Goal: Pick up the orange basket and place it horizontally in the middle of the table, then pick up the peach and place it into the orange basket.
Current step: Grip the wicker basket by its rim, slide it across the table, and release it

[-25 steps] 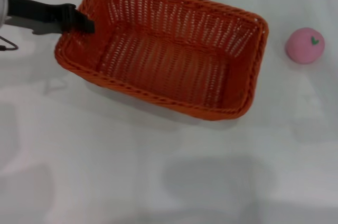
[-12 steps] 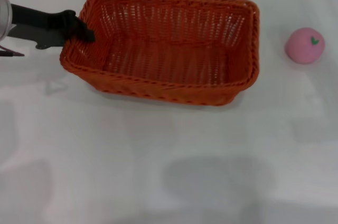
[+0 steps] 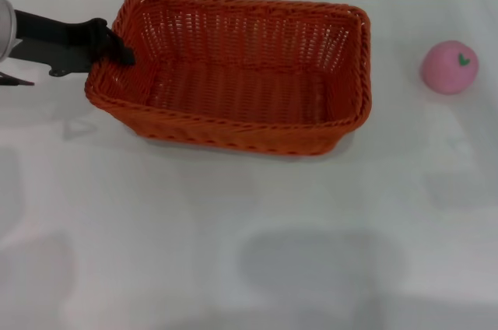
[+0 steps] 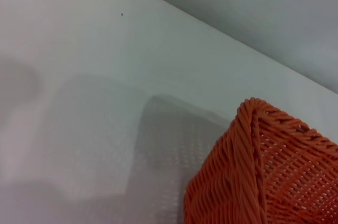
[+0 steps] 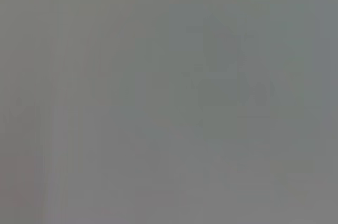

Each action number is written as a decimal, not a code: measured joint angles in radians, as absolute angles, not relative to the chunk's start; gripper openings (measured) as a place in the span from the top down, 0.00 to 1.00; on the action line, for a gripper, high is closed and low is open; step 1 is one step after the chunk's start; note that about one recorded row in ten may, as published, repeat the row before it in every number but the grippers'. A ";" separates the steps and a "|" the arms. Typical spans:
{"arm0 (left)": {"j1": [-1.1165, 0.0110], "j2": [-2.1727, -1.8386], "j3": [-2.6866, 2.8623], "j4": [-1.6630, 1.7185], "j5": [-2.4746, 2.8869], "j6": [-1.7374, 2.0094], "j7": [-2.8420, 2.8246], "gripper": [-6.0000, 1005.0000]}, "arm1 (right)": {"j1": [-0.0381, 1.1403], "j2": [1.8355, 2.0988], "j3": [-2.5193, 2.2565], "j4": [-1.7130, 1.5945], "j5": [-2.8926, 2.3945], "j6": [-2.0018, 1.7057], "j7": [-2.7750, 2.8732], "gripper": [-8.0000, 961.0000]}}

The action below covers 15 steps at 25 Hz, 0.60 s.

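Left arm is cut off by the left edge of the head view; only its dark forward section and the left end effector [image 3: 117, 46] show. The fingertips sit at the left rim of the orange basket [image 3: 233, 73] — the weave hides how far they close. In the left wrist view the basket [image 4: 264, 176] is cropped to one corner. The right wrist view is a featureless grey blur — nothing identifiable there.
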State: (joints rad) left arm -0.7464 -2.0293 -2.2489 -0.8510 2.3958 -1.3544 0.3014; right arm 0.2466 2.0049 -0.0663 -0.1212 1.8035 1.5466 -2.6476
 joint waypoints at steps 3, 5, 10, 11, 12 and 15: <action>-0.747 -2.028 -2.248 -0.838 2.396 -1.349 0.304 0.84 | 0.247 2.005 -0.065 -0.121 1.802 1.546 -2.649 0.10; -0.750 -2.025 -2.248 -0.818 2.396 -1.336 0.306 0.84 | 0.247 2.005 -0.067 -0.121 1.802 1.546 -2.650 0.10; -0.750 -2.025 -2.250 -0.803 2.396 -1.327 0.308 0.83 | 0.250 2.005 -0.070 -0.121 1.801 1.546 -2.667 0.10; -0.748 -2.025 -2.251 -0.803 2.396 -1.326 0.308 0.83 | 0.251 2.005 -0.071 -0.120 1.800 1.546 -2.670 0.10; -0.746 -2.025 -2.253 -0.803 2.396 -1.325 0.309 0.82 | 0.252 2.005 -0.071 -0.120 1.800 1.546 -2.672 0.10; -0.740 -2.027 -2.256 -0.802 2.390 -1.324 0.317 0.75 | 0.254 2.006 -0.072 -0.119 1.799 1.546 -2.674 0.10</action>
State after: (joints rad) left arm -0.7401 -2.0272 -2.2555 -0.8023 2.3901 -1.3240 0.3168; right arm 0.2542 2.0062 -0.0717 -0.1188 1.7993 1.5461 -2.6743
